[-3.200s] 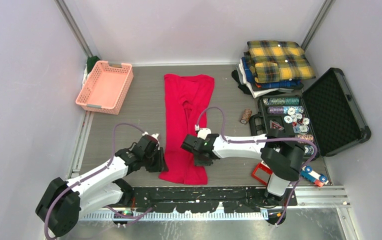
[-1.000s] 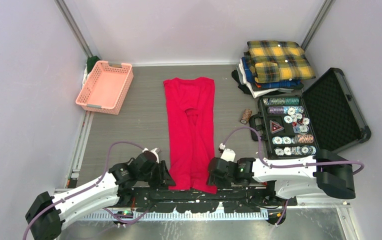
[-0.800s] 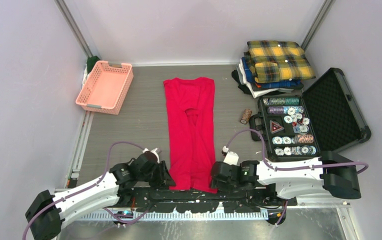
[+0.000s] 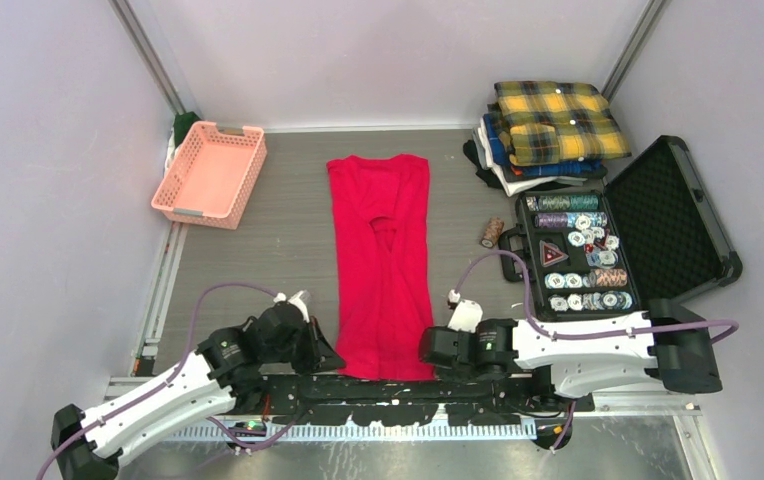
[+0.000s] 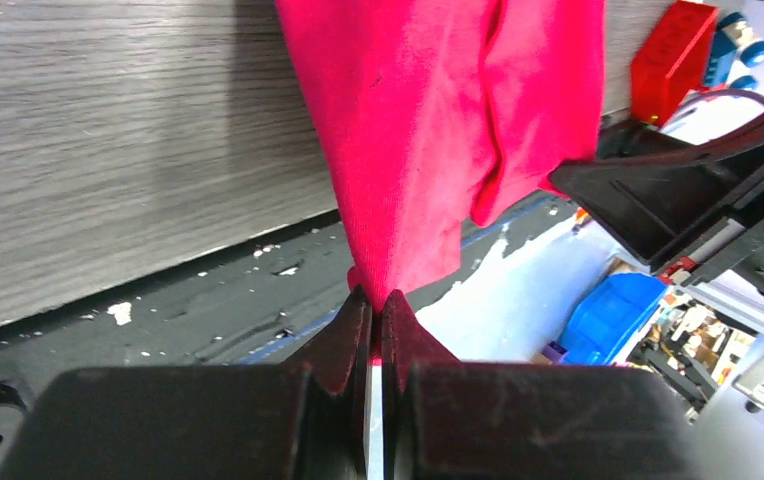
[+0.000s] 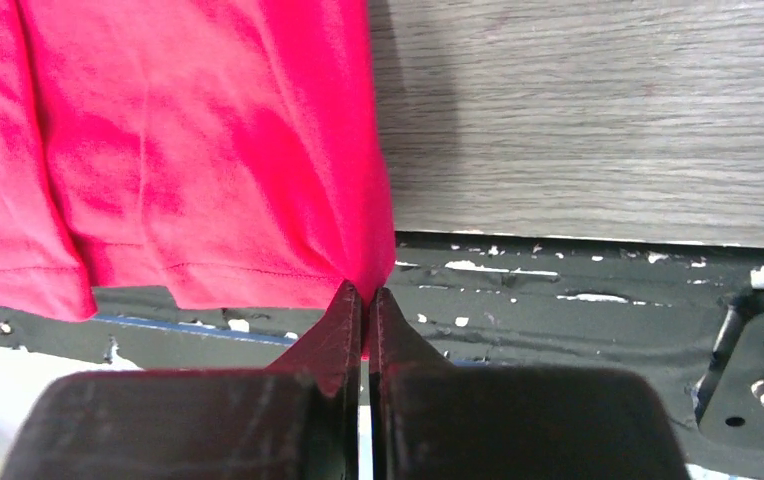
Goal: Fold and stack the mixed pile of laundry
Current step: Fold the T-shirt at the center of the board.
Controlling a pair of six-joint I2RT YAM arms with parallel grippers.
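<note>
Since a second ago the left gripper [image 5: 376, 300] and right gripper [image 6: 362, 295] have pinched shut on the near-left and near-right hem corners of the red T-shirt [image 4: 383, 250], whose length runs from the near edge of the table [image 4: 278, 230] straight toward its far edge.

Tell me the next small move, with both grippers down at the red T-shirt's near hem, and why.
Probably raise both arms together, just off the table, to start folding the hem toward the far end. The left gripper and right gripper are each shut on a near corner of the red T-shirt, which lies flat and lengthwise.
</note>
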